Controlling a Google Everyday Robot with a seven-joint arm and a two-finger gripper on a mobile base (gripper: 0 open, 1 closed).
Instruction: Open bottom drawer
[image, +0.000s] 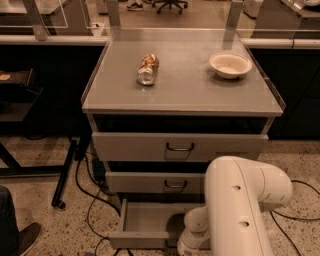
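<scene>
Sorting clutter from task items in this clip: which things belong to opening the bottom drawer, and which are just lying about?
Job in hand:
bottom drawer, pulled out
robot arm, reaching down beside it
hand, hidden behind the arm near the drawer front

Lying about:
can on its side on the cabinet top
white bowl on the cabinet top
top drawer
middle drawer
floor cables
</scene>
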